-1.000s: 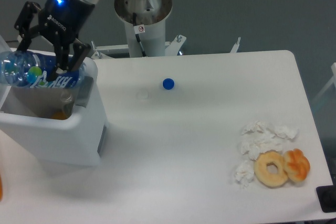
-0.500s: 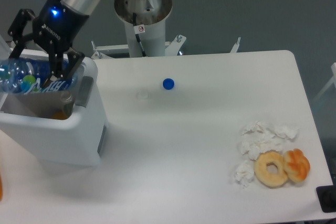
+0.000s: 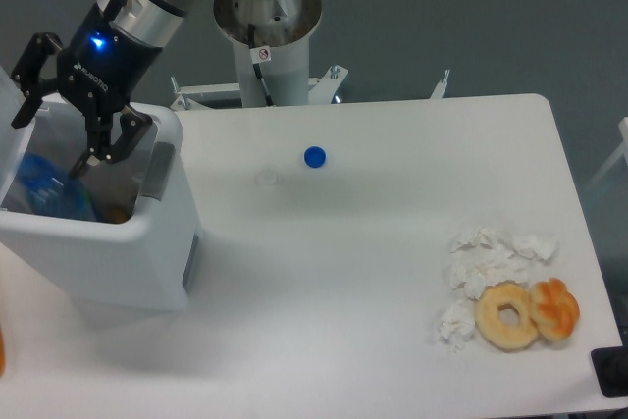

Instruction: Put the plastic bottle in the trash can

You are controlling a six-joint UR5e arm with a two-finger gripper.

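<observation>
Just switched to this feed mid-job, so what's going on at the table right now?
The arm's gripper hangs open over the white trash can at the left end of the table, holding nothing. The plastic bottle now lies inside the can; a second ago it was clamped in the fingers above the opening, so it has just been dropped in. A small blue cap sits on the table, with crumpled tissues and two pastries near the right edge, all untouched.
</observation>
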